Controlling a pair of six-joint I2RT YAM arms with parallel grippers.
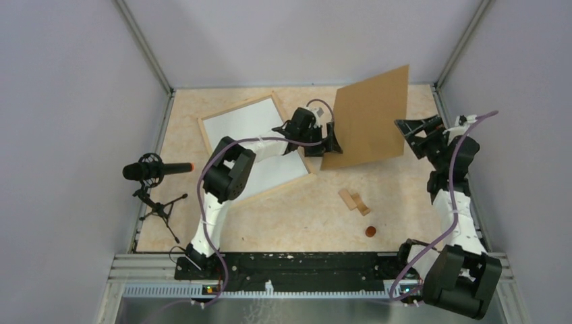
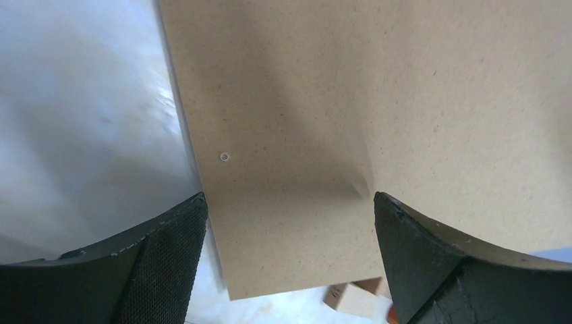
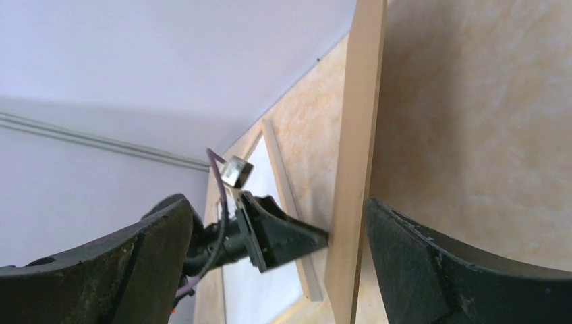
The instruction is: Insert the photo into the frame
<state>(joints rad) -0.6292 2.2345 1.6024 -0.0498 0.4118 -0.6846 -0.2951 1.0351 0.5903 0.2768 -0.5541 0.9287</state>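
Observation:
The photo (image 1: 367,115) stands tilted up on its lower edge right of centre, plain brown back towards the camera; its printed side is hidden. My left gripper (image 1: 332,138) is open at its left edge, fingertips against the board. In the left wrist view the board (image 2: 371,101) fills the space between the open fingers (image 2: 168,250). My right gripper (image 1: 407,138) is open at the photo's right edge; in its wrist view the board (image 3: 357,135) shows edge-on between the spread jaws. The pale wooden frame (image 1: 236,108) lies flat at the back left, a white panel inside it.
Small wooden blocks (image 1: 354,200) and a small brown disc (image 1: 369,231) lie on the table in front of the photo. A microphone on a tripod (image 1: 152,170) stands at the left edge. Grey walls enclose the table on three sides.

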